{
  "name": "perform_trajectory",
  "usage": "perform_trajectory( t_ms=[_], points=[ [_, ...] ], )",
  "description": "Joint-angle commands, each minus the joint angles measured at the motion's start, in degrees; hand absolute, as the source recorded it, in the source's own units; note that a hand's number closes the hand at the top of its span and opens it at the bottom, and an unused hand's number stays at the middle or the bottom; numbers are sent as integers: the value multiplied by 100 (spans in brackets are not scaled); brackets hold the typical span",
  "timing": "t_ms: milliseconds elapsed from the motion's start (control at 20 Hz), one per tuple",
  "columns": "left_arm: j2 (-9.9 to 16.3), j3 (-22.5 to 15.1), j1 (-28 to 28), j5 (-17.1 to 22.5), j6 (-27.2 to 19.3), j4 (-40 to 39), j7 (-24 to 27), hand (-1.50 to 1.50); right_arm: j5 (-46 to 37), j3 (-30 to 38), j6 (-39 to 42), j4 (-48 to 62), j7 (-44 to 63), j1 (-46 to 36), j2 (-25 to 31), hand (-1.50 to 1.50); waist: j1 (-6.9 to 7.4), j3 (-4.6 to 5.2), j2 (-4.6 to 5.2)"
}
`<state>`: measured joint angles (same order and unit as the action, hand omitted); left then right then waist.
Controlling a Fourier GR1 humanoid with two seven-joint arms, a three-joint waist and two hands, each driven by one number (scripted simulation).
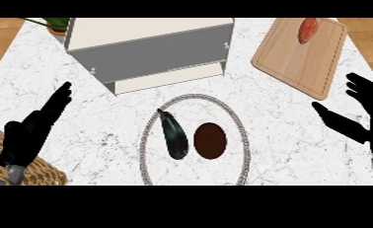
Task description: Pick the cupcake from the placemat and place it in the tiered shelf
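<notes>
The cupcake (pixel 210 140) sat on the round placemat (pixel 149 138) near the middle of the counter (pixel 291 123), seen from above as a dark brown disc, with an eggplant (pixel 173 134) lying just beside it on its left. Neither hand had touched it: the right hand (pixel 348 118) hung at the right edge with its fingers straight and spread apart, holding nothing, and the left hand (pixel 36 126) rested at the left edge, also with straight fingers and nothing in it, above a wicker basket (pixel 40 172) in the corner. The tiered shelf (pixel 157 49) stood behind the placemat, its lower ledge facing the cupcake. The closeness of the eggplant looked like the main hazard, since fingers closing from that side could nudge it or catch it along with the cupcake. A grasp from the right would likely avoid this. The shelf openings looked low, so a cupcake carried in too high could strike the upper tier and tip. A cutting board (pixel 291 59) with a reddish vegetable (pixel 308 29) lay well apart at the upper right, and a plant (pixel 55 24) stood behind the shelf.
</notes>
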<state>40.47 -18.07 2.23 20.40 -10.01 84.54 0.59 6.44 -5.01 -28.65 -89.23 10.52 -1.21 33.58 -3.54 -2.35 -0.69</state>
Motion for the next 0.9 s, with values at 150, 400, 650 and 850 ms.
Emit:
perform_trajectory(
  t_ms=[150,400,650,850],
  points=[
    [-772,-502,-144,94,-311,-159,7,0,-264,-809,-575,-936,-149,884,-962,-150,123,242,52],
    [-724,-739,-83,215,-315,-201,42,0,-849,-1543,-384,-1758,285,793,-639,-150,199,266,58],
    [-806,-625,227,26,-222,-248,-143,0,-1345,-2379,37,-2327,1910,583,-259,-150,307,289,82],
    [-701,-517,184,68,-99,-176,-336,0,-2093,-2523,633,-2129,3035,373,725,-150,417,323,83]
  ],
)
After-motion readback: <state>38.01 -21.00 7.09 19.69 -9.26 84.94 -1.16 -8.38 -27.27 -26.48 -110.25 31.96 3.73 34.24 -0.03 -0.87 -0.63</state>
